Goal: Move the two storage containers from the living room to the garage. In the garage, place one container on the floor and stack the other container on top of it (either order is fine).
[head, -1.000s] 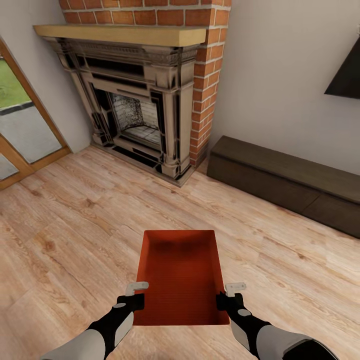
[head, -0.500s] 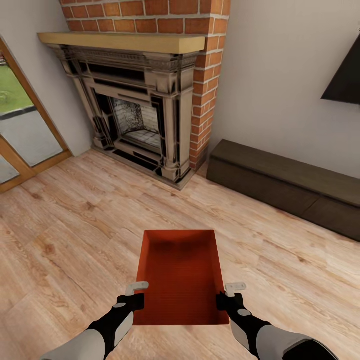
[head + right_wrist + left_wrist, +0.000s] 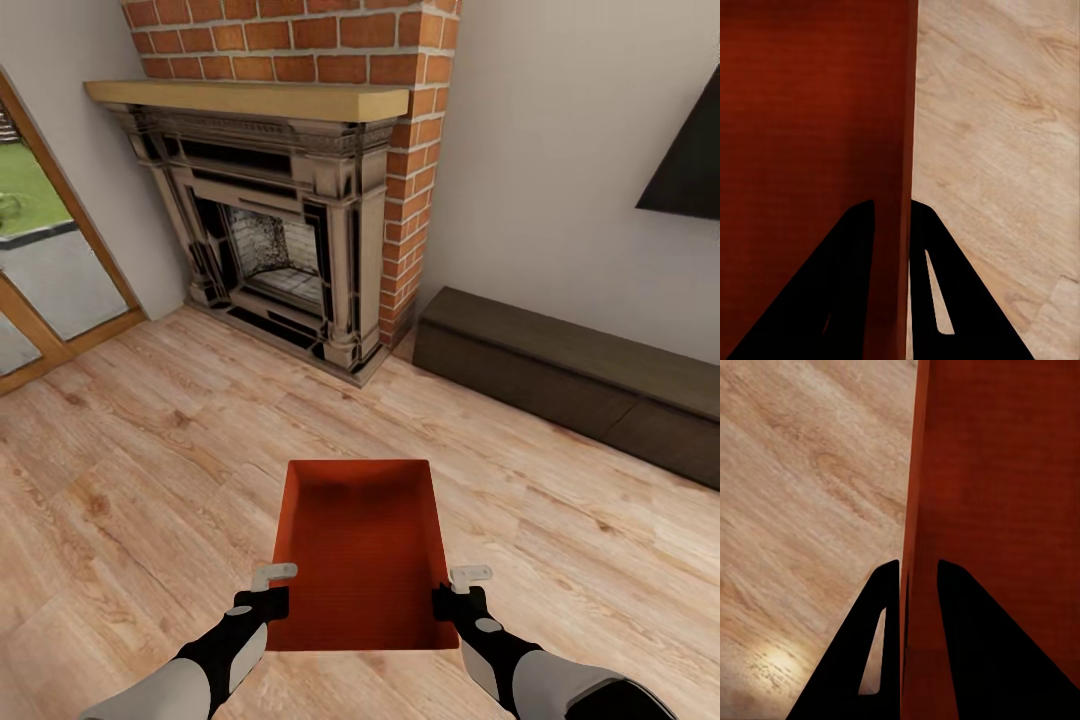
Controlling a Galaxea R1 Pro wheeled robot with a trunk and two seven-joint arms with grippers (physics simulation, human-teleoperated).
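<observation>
At about nine o'clock in the head view a wood-framed glass door (image 3: 45, 270) shows grass and paving outside. Toward eleven o'clock stands the red-brick fireplace (image 3: 290, 230), with its dark metal surround and a pale wooden mantel (image 3: 250, 98) across the top. The light wood-plank floor (image 3: 130, 470) spreads from the hearth down to the robot.

At seven o'clock the left pincer (image 3: 272, 590) is clamped on the left long wall of the storage container (image 3: 360, 550). In the left wrist view the left pincer (image 3: 917, 577) has one dark finger on the outside of that thin wall and one on the inside, pressed against it. The storage container is an orange-red rectangular tub, open side up and finely ribbed inside, held level between both arms at six o'clock, above the plank floor with its long axis pointing away from the robot.

At five o'clock the right pincer (image 3: 458, 592) grips the opposite long wall. The right wrist view shows the right pincer (image 3: 892, 214) the same way, its fingers closed on the wall from either side.

At three o'clock a long low dark-brown bench (image 3: 570, 375) runs along the white wall, just beside the fireplace. At two o'clock a corner of the black wall TV (image 3: 690, 165) hangs above it.
</observation>
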